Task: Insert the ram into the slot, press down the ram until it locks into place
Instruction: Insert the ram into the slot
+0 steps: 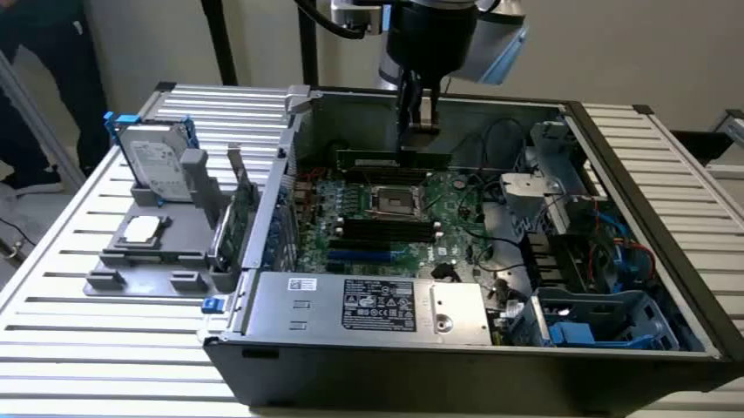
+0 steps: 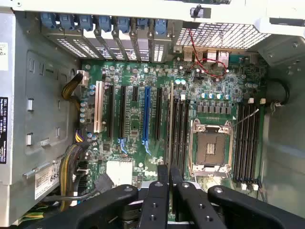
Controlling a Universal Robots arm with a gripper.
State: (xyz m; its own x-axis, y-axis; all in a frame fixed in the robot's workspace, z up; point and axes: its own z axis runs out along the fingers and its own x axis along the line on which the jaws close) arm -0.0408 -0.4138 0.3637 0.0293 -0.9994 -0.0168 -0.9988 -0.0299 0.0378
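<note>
In the exterior view my gripper (image 1: 416, 131) hangs inside the open computer case, shut on the top edge of the ram (image 1: 393, 159). The ram is a long dark green stick held level well above the motherboard (image 1: 448, 196), on the near side of the CPU socket (image 1: 393, 202). In the wrist view the black fingers (image 2: 156, 200) clamp the ram (image 2: 169, 129), seen edge-on as a thin line. It runs alongside the black memory slots (image 2: 180, 131) next to the CPU socket (image 2: 209, 148). The ram does not touch a slot. More black slots (image 1: 378, 231) lie nearer the case front.
A second bank of memory slots (image 2: 248, 143) lies past the CPU socket. A blue slot (image 2: 147, 114) and white slot (image 2: 98, 112) lie nearby. The power supply (image 1: 361, 305), drive cage (image 1: 605, 318) and case walls hem the board in. An upright green card (image 1: 239, 218) and hard drive (image 1: 157, 161) stand outside.
</note>
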